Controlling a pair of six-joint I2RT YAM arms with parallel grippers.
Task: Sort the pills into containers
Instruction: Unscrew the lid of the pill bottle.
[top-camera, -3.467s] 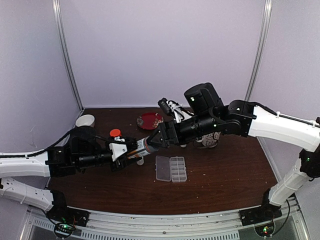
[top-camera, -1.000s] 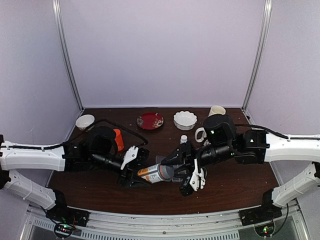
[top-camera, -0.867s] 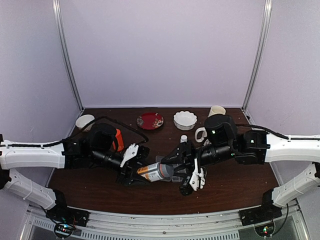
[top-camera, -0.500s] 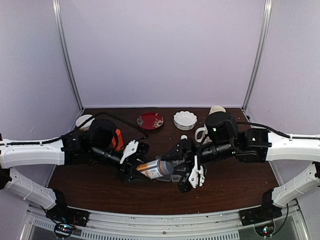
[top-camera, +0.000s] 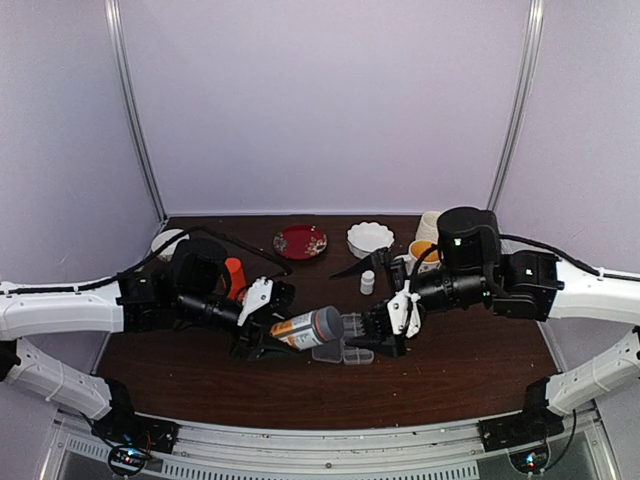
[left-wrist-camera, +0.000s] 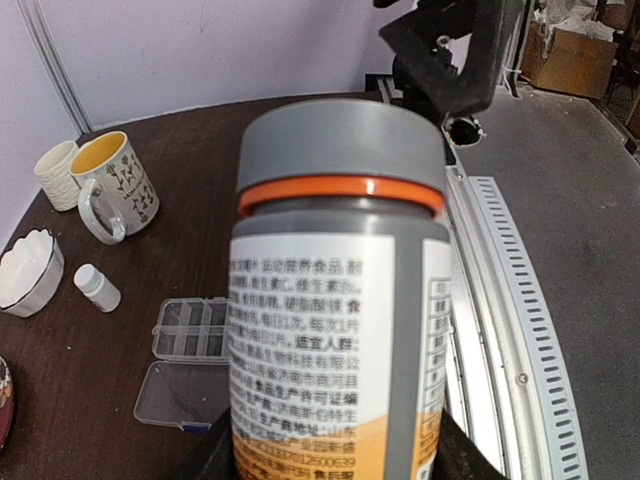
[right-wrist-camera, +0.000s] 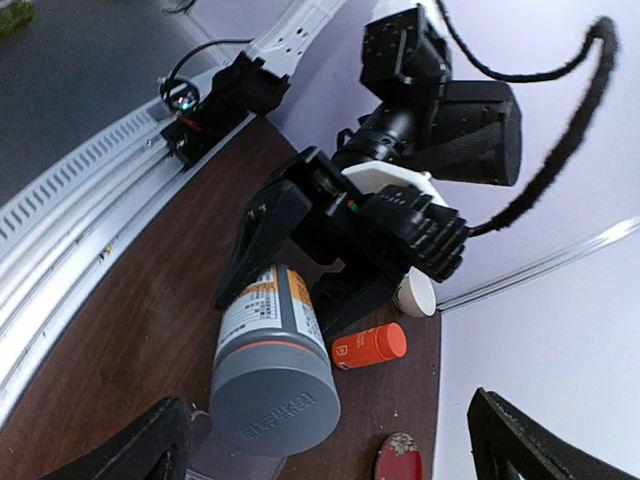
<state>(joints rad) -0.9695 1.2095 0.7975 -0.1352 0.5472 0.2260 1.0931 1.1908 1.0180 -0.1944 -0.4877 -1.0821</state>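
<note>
**A:** While the grey cap (right-wrist-camera: 275, 408) sits on the bottle (left-wrist-camera: 335, 330), nothing reaches the pill box (left-wrist-camera: 193, 328), does it?

**B:** No. I can't see any pills; I'd guess they are inside the bottle. The left gripper (top-camera: 268, 332) is clamped round the bottle's lower end. It holds it tilted and off the table, just left of the pill box, cap end nearest the box.

**A:** And the right gripper (top-camera: 383, 328)?

**B:** It sits over the pill box's right side with its jaws spread wide, gripping nothing. It faces the cap with a gap between them.

**A:** So the step is uncapping?

**B:** That's my reading. The right jaws should line up with the cap's axis and close squarely on its grey rim, above the orange ring. Then they twist while the left grip stays firm so the bottle can't spin.

**A:** Any risks?

**B:** The pill box lies open, lid flat beside its cells (left-wrist-camera: 205, 318). Lift the cap away with the mouth tipped up, or the pills may spill before any cell is chosen.
</note>
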